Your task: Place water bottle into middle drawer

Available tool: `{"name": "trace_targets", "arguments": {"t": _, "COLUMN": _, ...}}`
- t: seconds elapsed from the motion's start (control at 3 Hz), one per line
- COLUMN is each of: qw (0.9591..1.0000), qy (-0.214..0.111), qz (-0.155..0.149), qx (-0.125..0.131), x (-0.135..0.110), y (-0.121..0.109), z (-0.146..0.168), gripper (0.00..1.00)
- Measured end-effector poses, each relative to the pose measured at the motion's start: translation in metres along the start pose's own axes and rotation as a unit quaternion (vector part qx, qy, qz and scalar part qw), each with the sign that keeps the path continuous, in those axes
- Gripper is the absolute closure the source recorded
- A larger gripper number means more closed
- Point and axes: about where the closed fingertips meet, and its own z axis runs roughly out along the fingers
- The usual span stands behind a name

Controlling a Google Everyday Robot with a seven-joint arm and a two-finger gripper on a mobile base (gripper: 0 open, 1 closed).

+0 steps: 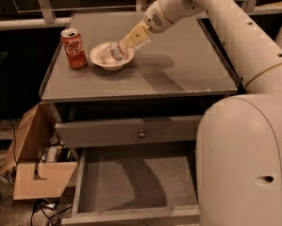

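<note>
Water bottle (pixel 115 51): where is it?
— Lying tilted in the white bowl (pixel 101 63) on the cabinet top (pixel 178 65), beside the red soda can (pixel 73 48)
— And the gripper (pixel 126 42)?
— Right at the bottle's upper end, above the bowl's rim; whether it is clamped on the bottle or apart, I cannot tell
— The middle drawer (pixel 136 182)?
— Standing open low down, beneath the closed drawer front (pixel 107 133) with the knob

Partly hidden
The gripper (pixel 123 44), over the bowl (pixel 102 61), covers part of the water bottle (pixel 113 52); the robot's body (pixel 244 164) hides the middle drawer (pixel 131 182) at right.
</note>
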Motion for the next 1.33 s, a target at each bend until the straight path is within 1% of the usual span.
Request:
{"name": "trace_targets", "arguments": {"t": 0.67, "qw": 1.0000, "qy": -0.001, "qz": 0.001, "qx": -0.002, "x": 0.000, "y": 0.000, "z": 0.002, "gripper": 0.97}}
{"name": "trace_targets", "arguments": {"t": 1.0, "qw": 1.0000, "qy": -0.007, "qz": -0.003, "qx": -0.002, "x": -0.015, "y": -0.003, "z": 0.002, "gripper": 1.00}}
{"name": "trace_targets", "arguments": {"t": 1.33, "qw": 0.9997, "qy": -0.019, "qz": -0.013, "qx": 0.001, "x": -0.037, "y": -0.007, "z": -0.003, "gripper": 1.00}}
